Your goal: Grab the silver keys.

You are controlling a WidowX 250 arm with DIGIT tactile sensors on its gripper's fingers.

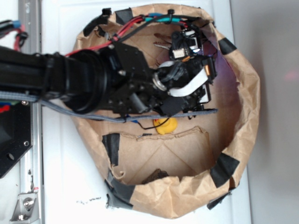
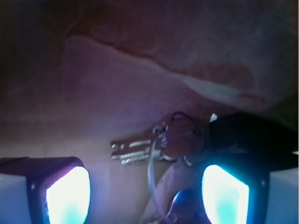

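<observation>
Paper walls of a brown bag (image 1: 243, 93), patched with black tape, ring the whole scene in the exterior view, and the black arm (image 1: 70, 77) reaches in from the left over the bag's upper half. From that side the silver keys (image 1: 161, 43) show only as a few grey blades poking out near the top rim, just left of the gripper (image 1: 198, 70), whose bulk hides the rest. The wrist view fills in what the arm covers: the silver keys (image 2: 156, 142) lie flat on the bag floor, blades pointing left, heads and thin wire rings to the right, with one ring trailing down between the two lit fingers (image 2: 67, 196). The gripper (image 2: 147, 196) is spread wide, its jaws standing well apart on either side of the bunch and holding nothing; the keys sit just ahead of the fingertips. A dark object at the right edge touches the key heads, too dim to identify. Only the exterior view shows the yellow rubber duck (image 1: 166, 126), half hidden below the arm and apart from the keys.
</observation>
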